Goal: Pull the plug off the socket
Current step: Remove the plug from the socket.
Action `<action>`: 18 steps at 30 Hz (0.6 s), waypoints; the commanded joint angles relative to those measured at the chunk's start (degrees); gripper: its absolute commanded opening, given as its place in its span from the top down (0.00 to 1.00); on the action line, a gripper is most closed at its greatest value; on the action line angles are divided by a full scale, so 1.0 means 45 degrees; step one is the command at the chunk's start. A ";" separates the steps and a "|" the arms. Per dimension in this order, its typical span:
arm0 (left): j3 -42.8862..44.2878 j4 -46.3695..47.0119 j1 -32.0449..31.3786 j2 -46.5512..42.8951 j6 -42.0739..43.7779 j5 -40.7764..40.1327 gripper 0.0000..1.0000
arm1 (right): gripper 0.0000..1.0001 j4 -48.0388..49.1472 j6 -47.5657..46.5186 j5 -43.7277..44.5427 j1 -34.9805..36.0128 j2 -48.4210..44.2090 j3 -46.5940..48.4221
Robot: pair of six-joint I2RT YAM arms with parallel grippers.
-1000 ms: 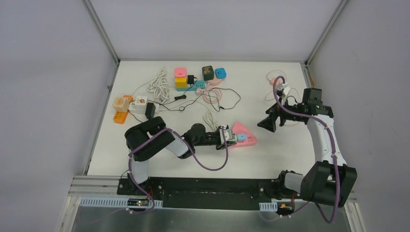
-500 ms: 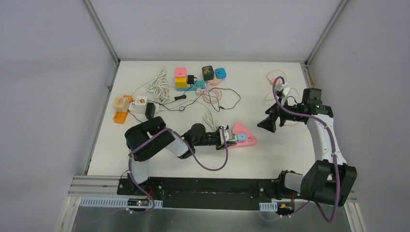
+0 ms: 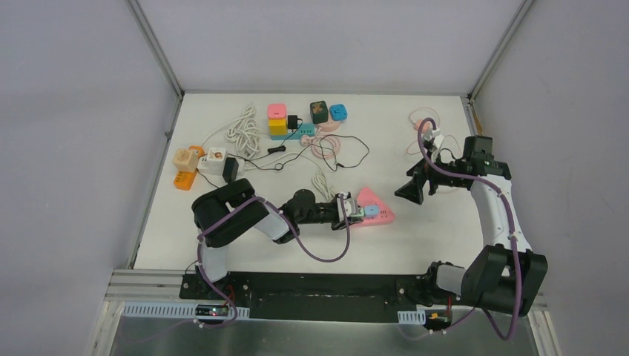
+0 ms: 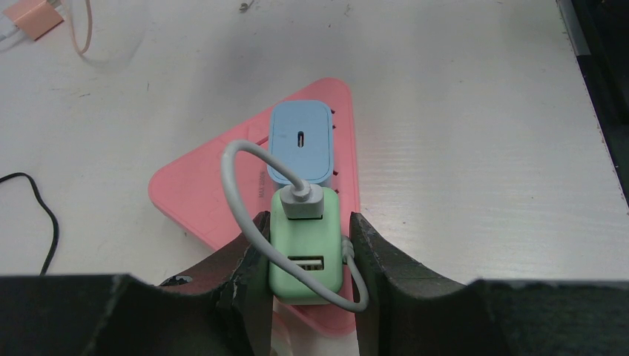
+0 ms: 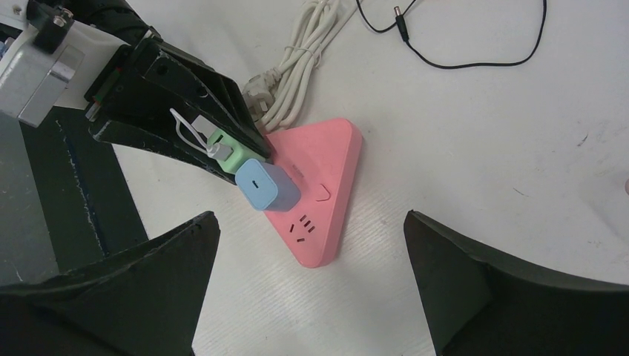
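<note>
Surroundings: a white coiled cord (image 5: 297, 67) lies just beside the pink socket (image 5: 326, 170) on its far side, with a thin black cable (image 5: 475, 63) beyond. Coloured blocks (image 3: 277, 119) crowd the far edge of the bench (image 3: 415, 237).
Obstacles: a blue plug (image 4: 300, 141) sits against the green plug (image 4: 306, 245) on the side away from your left claw (image 4: 308, 256). A short white lead (image 4: 230, 185) loops out of the green plug's top.
Plug location: seated in the pink socket, mid-bench, nearer the near edge.
Plug heading: port face up, its long side in line with your left claw's reach, toward the right edge.
Left arm: stretched low across the bench; its claw pinches the green plug by both sides.
Right arm: raised, bent at the elbow; its claw (image 3: 409, 191) is spread wide, above the bench between the socket and the right edge, apart from both.
</note>
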 commanded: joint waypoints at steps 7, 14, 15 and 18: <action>0.0234 0.0328 0.0095 0.0155 -0.0186 0.0402 1.00 | 0.00 -0.0221 -0.0719 -0.0555 0.0089 0.0051 0.0069; 0.0251 0.0272 0.0103 0.0146 -0.0196 0.0437 1.00 | 0.00 -0.0271 -0.0780 -0.0513 0.0089 0.0051 0.0082; 0.0268 0.0256 0.0098 0.0153 -0.0187 0.0438 1.00 | 0.00 -0.0274 -0.0775 -0.0505 0.0087 0.0060 0.0075; 0.0261 0.0240 0.0092 0.0159 -0.0186 0.0438 1.00 | 0.00 -0.0275 -0.0775 -0.0504 0.0090 0.0052 0.0079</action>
